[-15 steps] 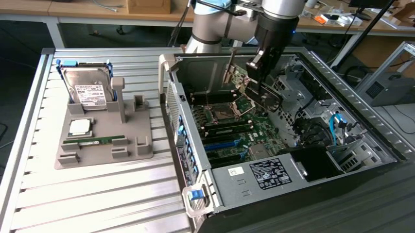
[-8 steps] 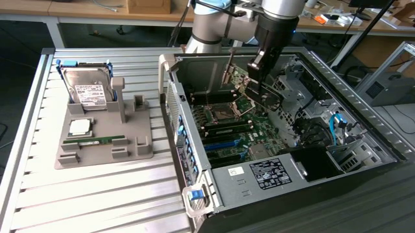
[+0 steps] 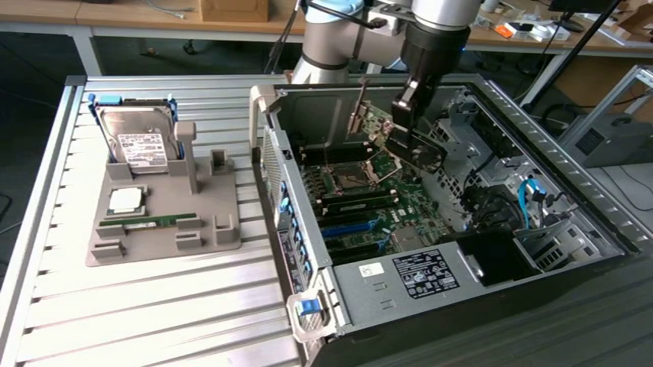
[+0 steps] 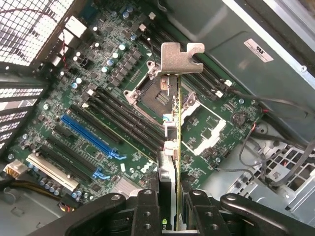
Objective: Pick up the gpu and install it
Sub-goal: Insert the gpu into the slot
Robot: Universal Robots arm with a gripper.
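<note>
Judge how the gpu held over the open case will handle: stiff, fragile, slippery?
Likely stiff: the gpu juts straight from the gripper without sagging. Probably fragile, being a thin board with a fan. The narrow edge grip may let it pivot.

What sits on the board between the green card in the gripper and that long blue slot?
In the wrist view, several long black slots lie side by side between the gpu, held in the gripper, and the blue slot.

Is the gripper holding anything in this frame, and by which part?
Yes: the gripper clamps the gpu across its flat faces, near the middle of its length, above the motherboard.
</note>
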